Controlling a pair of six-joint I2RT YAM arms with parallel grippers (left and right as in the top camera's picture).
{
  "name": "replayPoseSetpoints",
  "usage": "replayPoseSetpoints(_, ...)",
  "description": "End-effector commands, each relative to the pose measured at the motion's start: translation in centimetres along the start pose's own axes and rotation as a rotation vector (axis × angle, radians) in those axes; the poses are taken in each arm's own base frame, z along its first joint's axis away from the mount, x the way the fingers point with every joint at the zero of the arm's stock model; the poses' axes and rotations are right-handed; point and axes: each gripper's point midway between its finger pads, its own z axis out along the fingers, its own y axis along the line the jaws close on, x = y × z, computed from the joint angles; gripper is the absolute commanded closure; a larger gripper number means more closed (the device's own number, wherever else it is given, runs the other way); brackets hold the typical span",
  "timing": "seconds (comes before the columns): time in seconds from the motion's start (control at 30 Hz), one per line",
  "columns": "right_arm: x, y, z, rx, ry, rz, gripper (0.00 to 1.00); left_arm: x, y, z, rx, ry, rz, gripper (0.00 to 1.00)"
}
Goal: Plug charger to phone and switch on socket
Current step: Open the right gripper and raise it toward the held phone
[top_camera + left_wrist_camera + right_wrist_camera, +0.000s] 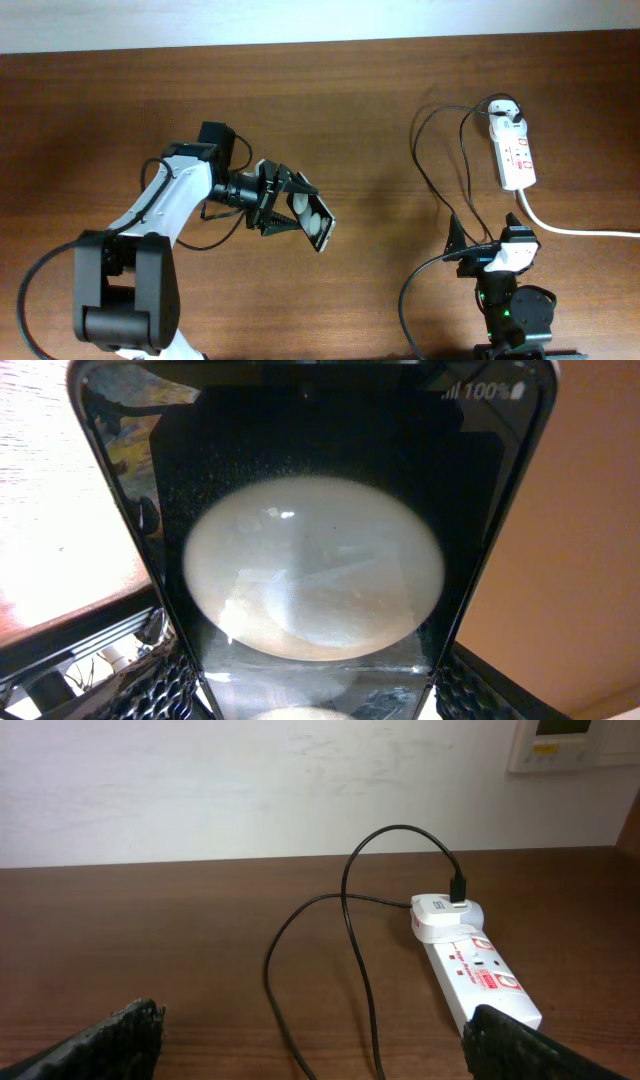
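Note:
My left gripper [285, 208] is shut on the black phone [318, 224], held above the table near its middle, tilted. In the left wrist view the phone [310, 510] fills the frame, a large white circle on its face, pinched between both fingers. The white power strip [514, 152] lies at the back right with the white adapter [507, 118] plugged into its far end. The thin black charger cable [440, 190] loops from the adapter toward my right arm; its plug tip is hidden. My right gripper [315, 1045] is open and empty, raised over the cable [355, 950], beside the strip [478, 975].
The strip's thick white cord [575, 230] runs off to the right edge. A pale wall [250, 780] rises behind the table's far edge. A black cable from my left arm hangs near its base [215, 240].

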Motion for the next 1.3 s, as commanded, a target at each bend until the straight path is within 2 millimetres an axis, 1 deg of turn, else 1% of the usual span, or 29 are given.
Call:
replayPoseSetpoints(0.0, 0.5, 0.6, 0.0, -0.040, 0.012, 0.035, 0.01, 0.5, -0.8, -0.2, 0.050, 0.034, -0.004, 0.32)
replayPoseSetpoints(0.1, 0.4, 2.1, -0.1, -0.123, 0.020, 0.187, 0.01, 0.5, -0.8, -0.2, 0.050, 0.034, -0.004, 0.32)
replayPoseSetpoints(0.13, 0.3, 3.0, -0.2, -0.176, 0.031, 0.283, 0.01, 0.5, -0.8, -0.2, 0.050, 0.034, -0.004, 0.32)
replayPoseSetpoints(0.17, 0.2, 4.4, -0.5, -0.260, 0.053, 0.374, 0.01, 0.5, -0.8, -0.2, 0.050, 0.034, -0.004, 0.32)
replayPoseSetpoints(0.2, 0.2, 5.3, -0.8, -0.312, 0.069, 0.410, 0.01, 0.5, -0.8, -0.2, 0.050, 0.034, -0.004, 0.32)
replayPoseSetpoints(0.27, 0.1, 7.4, -1.7, -0.440, 0.113, 0.470, 0.01, 0.5, -0.8, -0.2, 0.050, 0.034, -0.004, 0.32)
replayPoseSetpoints(0.33, 0.3, 9.2, -2.6, -0.553, 0.154, 0.484, 0.01, 0.5, -0.8, -0.2, 0.050, 0.034, -0.004, 0.32)
replayPoseSetpoints(0.43, 0.3, 10.6, -3.6, -0.648, 0.185, 0.481, 0.01, 0.5, -0.8, -0.2, 0.050, 0.034, -0.004, 0.31)
replayPoseSetpoints(0.5, 0.3, 11.2, -4.2, -0.688, 0.227, 0.556, 0.01, 0.5, -0.8, -0.2, 0.050, 0.034, -0.004, 0.32)
replayPoseSetpoints(0.6, 0.4, 11.4, -4.3, -0.685, 0.299, 0.730, 0.01, 0.5, -0.8, -0.2, 0.050, 0.034, -0.004, 0.32)
replayPoseSetpoints(0.7, 0.4, 11.4, -4.3, -0.672, 0.341, 0.836, 0.01, 0.5, -0.8, -0.2, 0.050, 0.034, -0.004, 0.32)
replayPoseSetpoints(0.77, 0.5, 11.4, -4.3, -0.669, 0.343, 0.838, 0.01, 0.5, -0.8, -0.2, 0.050, 0.034, -0.004, 0.32)
replayPoseSetpoints(0.83, -0.2, 11.3, -4.2, -0.676, 0.311, 0.831, 0.01, 0.5, -0.8, -0.2, 0.050, 0.034, -0.004, 0.32)
replayPoseSetpoints(0.87, -0.3, 11.3, -4.2, -0.674, 0.308, 0.830, 0.01, 0.5, -0.8, -0.2, 0.050, 0.034, -0.004, 0.32)
replayPoseSetpoints(0.9, -0.2, 11.3, -4.2, -0.674, 0.313, 0.832, 0.01, 0.5, -0.8, -0.2, 0.050, 0.034, -0.004, 0.32)
replayPoseSetpoints(0.97, 0.7, 11.4, -4.4, -0.668, 0.356, 0.840, 0.01, 0.5, -0.8, -0.2, 0.050, 0.034, -0.004, 0.32)
replayPoseSetpoints(1.0, 0.7, 11.6, -4.5, -0.686, 0.342, 0.794, 0.01, 0.5, -0.8, -0.2, 0.050, 0.034, -0.004, 0.32)
replayPoseSetpoints(1.07, 0.6, 11.7, -4.6, -0.700, 0.335, 0.769, 0.01, 0.5, -0.8, -0.2, 0.050, 0.034, -0.004, 0.32)
replayPoseSetpoints(1.1, 0.6, 11.8, -4.7, -0.703, 0.337, 0.772, 0.01, 0.5, -0.8, -0.2, 0.050, 0.034, -0.004, 0.32)
replayPoseSetpoints(1.13, 0.1, 11.7, -4.8, -0.691, 0.345, 0.795, 0.01, 0.5, -0.8, -0.2, 0.050, 0.034, -0.004, 0.32)
replayPoseSetpoints(1.27, -0.3, 11.2, -4.9, -0.615, 0.399, 0.853, 0.01, 0.5, -0.8, -0.2, 0.050, 0.034, -0.004, 0.32)
